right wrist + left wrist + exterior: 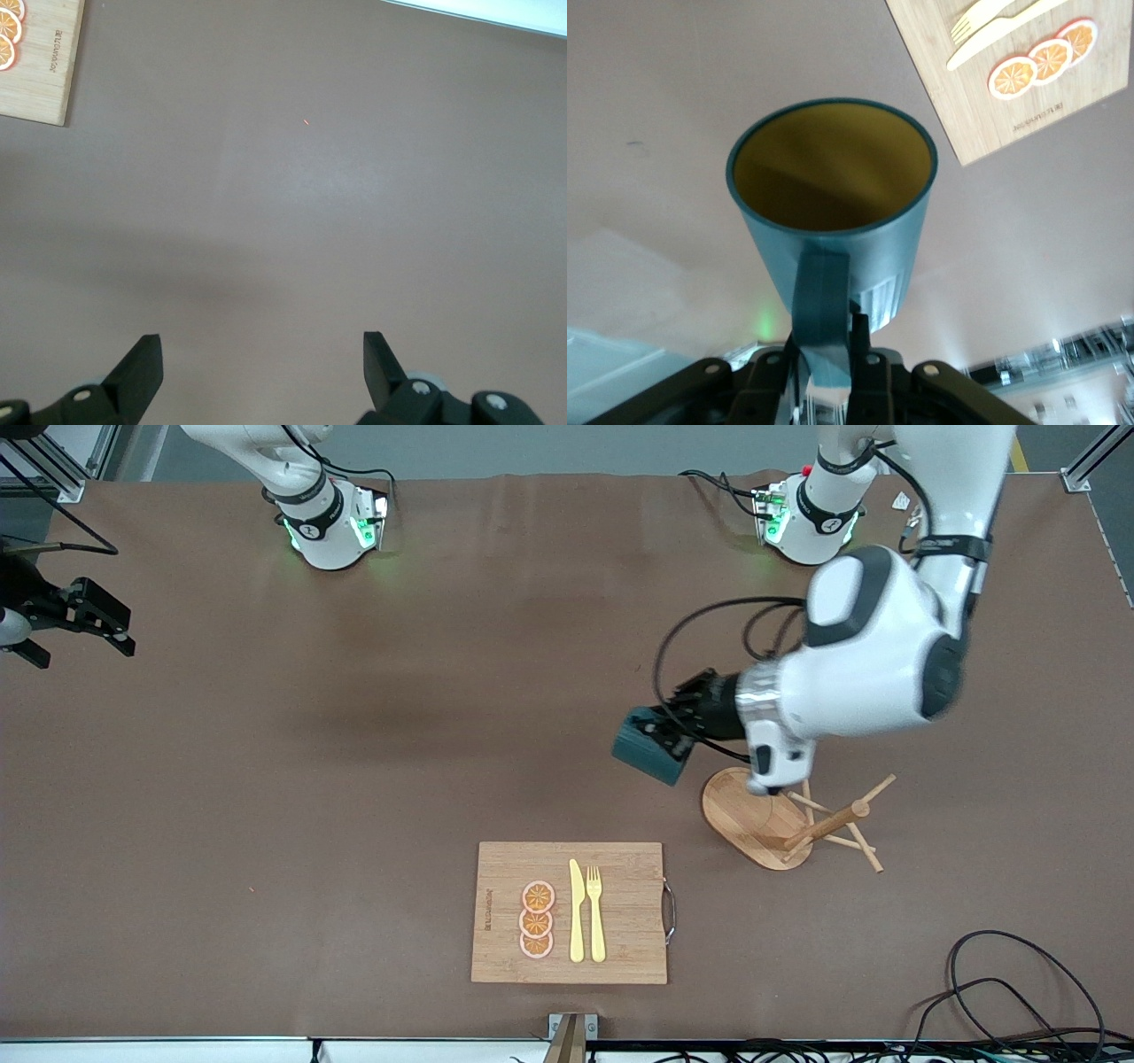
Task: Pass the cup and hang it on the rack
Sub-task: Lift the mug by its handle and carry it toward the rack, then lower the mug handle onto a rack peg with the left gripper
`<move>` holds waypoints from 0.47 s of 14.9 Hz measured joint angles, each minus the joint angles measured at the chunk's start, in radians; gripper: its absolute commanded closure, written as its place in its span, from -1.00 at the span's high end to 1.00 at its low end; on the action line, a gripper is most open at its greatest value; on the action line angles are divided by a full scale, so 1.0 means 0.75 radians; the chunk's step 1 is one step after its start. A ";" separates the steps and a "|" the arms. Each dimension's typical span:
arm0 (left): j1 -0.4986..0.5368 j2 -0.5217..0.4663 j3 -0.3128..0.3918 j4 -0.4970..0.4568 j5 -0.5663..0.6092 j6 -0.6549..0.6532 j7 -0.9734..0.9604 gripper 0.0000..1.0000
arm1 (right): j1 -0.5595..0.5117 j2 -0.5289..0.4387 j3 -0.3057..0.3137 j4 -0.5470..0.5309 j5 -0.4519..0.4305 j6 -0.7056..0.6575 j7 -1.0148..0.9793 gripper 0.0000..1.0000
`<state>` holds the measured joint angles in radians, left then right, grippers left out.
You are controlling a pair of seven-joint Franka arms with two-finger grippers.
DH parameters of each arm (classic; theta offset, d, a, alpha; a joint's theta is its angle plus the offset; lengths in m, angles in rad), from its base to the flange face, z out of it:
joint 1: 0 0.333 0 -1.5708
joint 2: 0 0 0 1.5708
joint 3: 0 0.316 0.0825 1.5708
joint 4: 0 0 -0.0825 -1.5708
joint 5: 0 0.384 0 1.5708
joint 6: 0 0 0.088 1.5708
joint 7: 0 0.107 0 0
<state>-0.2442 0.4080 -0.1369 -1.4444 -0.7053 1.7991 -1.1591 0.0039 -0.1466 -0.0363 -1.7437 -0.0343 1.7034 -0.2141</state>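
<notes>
The teal ribbed cup (649, 749) hangs in the air, tipped on its side, beside the rack toward the right arm's end. My left gripper (675, 729) is shut on its loop handle. In the left wrist view the cup (833, 212) shows its mustard-yellow inside, and my left gripper (828, 335) clamps the handle (821, 301). The wooden rack (828, 825) stands on its oval base (744, 815), partly under the left arm's wrist. My right gripper (108, 627) waits open and empty over the table's edge at the right arm's end. It is also open in the right wrist view (261, 354).
A bamboo cutting board (505, 961) lies near the table's front edge with a yellow knife (577, 911), a fork (595, 912) and three orange slices (537, 919) on it. Its corner shows in the right wrist view (40, 80). Black cables (1001, 983) lie at the front corner.
</notes>
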 measured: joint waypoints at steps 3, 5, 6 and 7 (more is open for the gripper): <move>0.152 0.010 0.000 -0.020 -0.112 -0.130 0.194 -0.99 | 0.004 0.000 -0.008 0.000 -0.004 -0.003 0.000 1.00; 0.221 0.024 -0.001 -0.042 -0.154 -0.188 0.309 -0.99 | 0.004 0.000 -0.012 0.000 -0.004 -0.007 0.000 1.00; 0.248 0.031 -0.001 -0.054 -0.165 -0.205 0.361 -0.99 | 0.004 0.000 -0.012 0.000 -0.004 -0.008 0.000 1.00; 0.273 0.039 -0.001 -0.065 -0.170 -0.220 0.408 -0.99 | 0.004 0.000 -0.013 0.001 -0.004 -0.009 -0.001 1.00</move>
<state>-0.0396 0.4372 -0.1377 -1.4934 -0.8326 1.6338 -0.8530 0.0067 -0.1466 -0.0457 -1.7433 -0.0376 1.6966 -0.2145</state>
